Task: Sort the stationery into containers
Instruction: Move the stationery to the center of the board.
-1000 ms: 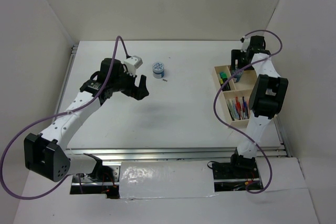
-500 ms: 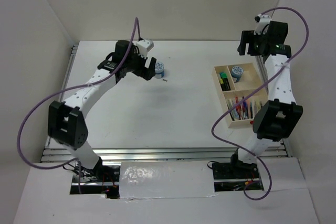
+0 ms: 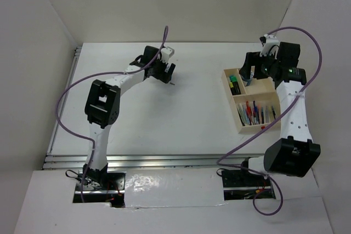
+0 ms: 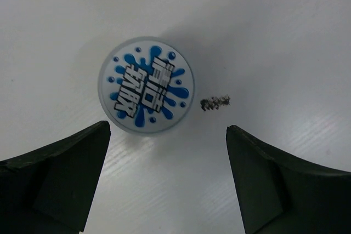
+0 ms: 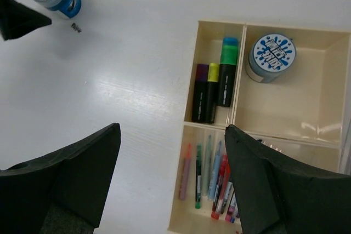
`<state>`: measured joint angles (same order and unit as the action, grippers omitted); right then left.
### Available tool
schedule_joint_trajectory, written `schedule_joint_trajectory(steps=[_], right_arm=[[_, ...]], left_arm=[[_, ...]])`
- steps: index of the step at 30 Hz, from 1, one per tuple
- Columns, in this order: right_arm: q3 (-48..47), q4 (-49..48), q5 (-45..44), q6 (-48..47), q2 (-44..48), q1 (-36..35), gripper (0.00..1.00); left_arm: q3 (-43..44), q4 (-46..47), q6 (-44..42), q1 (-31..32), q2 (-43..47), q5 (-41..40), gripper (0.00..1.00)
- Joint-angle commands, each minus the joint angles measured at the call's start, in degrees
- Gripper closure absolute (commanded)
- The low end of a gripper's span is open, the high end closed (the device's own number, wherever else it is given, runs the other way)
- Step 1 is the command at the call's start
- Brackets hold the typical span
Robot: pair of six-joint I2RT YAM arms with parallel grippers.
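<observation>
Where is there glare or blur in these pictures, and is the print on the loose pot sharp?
Left wrist view: the pot has sharp print; the fingers are dark and soft-edged; faint sheen streaks the table. Right wrist view: pale glare on the table beside the tray. Top external view: even light, a bright reflection on the front strip.

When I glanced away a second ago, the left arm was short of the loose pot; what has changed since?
The left hand reached farther out to the loose pot, which now sits just ahead of the open hand, ungripped. The right hand, open and empty, pulled away from the tray, then came back above it. Pot, tray, highlighters and pens stayed put.
</observation>
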<state>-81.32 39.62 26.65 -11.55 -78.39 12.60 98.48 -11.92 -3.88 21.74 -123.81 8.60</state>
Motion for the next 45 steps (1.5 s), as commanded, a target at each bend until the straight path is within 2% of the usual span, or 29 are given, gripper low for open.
schedule_joint_trajectory(steps=[1, 6, 9, 13, 14, 15, 16, 17, 19, 22, 23, 26, 29, 32, 37, 41, 43, 45], right_arm=[[0.9, 1.5, 1.9, -0.7, 4.3, 0.1, 0.17], [1.6, 2.4, 2.9, -1.1, 5.3, 0.5, 0.17], [2.4, 2.6, 4.1, -1.6, 5.7, 0.6, 0.17], [3.0, 2.7, 5.6, -2.5, 6.5, 0.5, 0.17], [3.2, 2.7, 5.7, -2.8, 6.6, 0.5, 0.17], [3.1, 3.0, 6.0, -3.0, 6.5, 0.6, 0.17], [2.9, 3.2, 6.2, -3.3, 6.4, 0.5, 0.17], [2.9, 3.3, 6.8, -3.5, 6.3, 0.5, 0.17], [3.1, 3.2, 7.4, -3.9, 6.5, 0.3, 0.17], [3.8, 2.9, 6.6, -4.7, 6.8, -0.2, 0.17], [4.0, 2.9, 6.4, -5.0, 6.7, -0.3, 0.17], [4.4, 3.2, 6.4, -5.6, 6.8, -0.2, 0.17], [4.9, 3.3, 6.2, -6.4, 7.5, -0.1, 0.17], [5.7, 3.8, 5.7, -7.8, 8.7, -0.1, 0.17], [7.5, 5.4, 5.7, -10.9, 10.2, 0.1, 0.17], [8.6, 6.4, 5.9, -12.4, 10.9, 0.4, 0.17], [9.2, 6.6, 6.0, -13.1, 11.0, 0.6, 0.17], [9.5, 7.0, 5.9, -14.0, 11.0, 0.7, 0.17]], left_arm=[[5.1, 6.3, -0.1, 0.6, -3.0, -3.4, 0.01], [10.6, 4.9, -0.6, 1.1, -8.7, -3.9, 0.01], [10.7, 6.6, -1.0, 1.6, -10.2, -4.0, 0.01], [12.1, 4.3, -1.0, 1.7, -11.5, -2.6, 0.2], [12.4, 3.4, -1.0, 1.8, -11.5, -1.2, 0.33], [12.1, 2.6, -0.6, 1.8, -10.7, -0.4, 0.38], [11.0, 2.3, 0.1, 1.8, -9.8, 0.5, 0.45], [7.4, 2.9, 0.6, 1.9, -8.4, 1.7, 0.47], [2.8, 5.0, 2.0, 3.2, -2.9, 5.2, 0.49], [-6.5, 6.4, 1.8, 8.3, 5.4, 7.5, 0.5], [-10.8, 7.3, 1.6, 11.7, 9.6, 7.7, 0.5], [-16.6, 7.7, 1.1, 19.0, 14.8, 7.0, 0.49], [-20.0, 8.2, 1.3, 24.7, 16.2, 4.5, 0.49], [-22.1, 9.8, 2.2, 27.4, 14.8, 2.9, 0.47], [-20.8, 11.4, 1.2, 28.2, 9.4, 1.8, 0.36], [-18.9, 12.9, 0.0, 28.0, 7.3, 1.7, 0.22], [-18.1, 12.6, -0.1, 28.0, 7.2, 2.6, 0.04], [-17.7, 12.2, -0.2, 28.0, 8.5, 3.4, 0.01]])
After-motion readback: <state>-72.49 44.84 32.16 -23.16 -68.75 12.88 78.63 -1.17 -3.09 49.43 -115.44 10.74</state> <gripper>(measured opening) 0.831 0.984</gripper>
